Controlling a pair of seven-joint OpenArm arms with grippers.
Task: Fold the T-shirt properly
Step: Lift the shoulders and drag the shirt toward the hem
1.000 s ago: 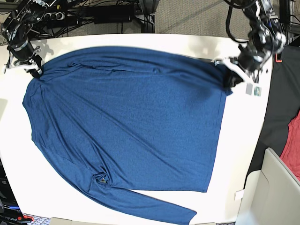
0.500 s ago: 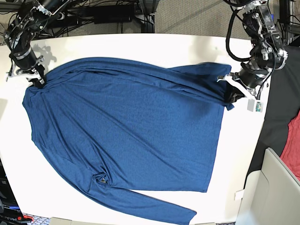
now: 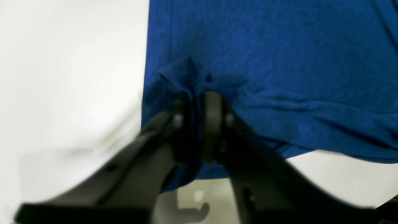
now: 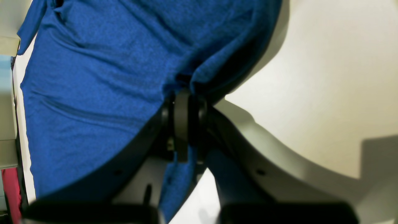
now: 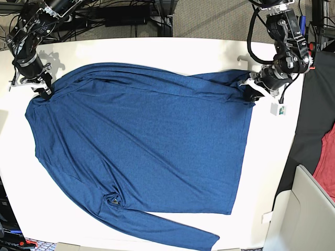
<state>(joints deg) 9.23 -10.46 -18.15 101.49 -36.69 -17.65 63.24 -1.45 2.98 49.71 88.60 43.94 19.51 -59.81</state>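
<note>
Large dark blue heathered knit T-shirt (image 5: 141,151) spread flat over the white bench (image 5: 272,157). Right gripper (image 4: 183,93) jaws clamp a bunched fold at one upper corner; left gripper (image 3: 199,105) jaws, narrowly parted, straddle cloth at the other

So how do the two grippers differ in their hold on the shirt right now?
The right gripper pinches its corner of the T-shirt with jaws tight together; the left gripper shows a slight gap, cloth bunched between. In the base view the right sits at the table's left edge, the left at its right. Both grip a far corner.
</note>
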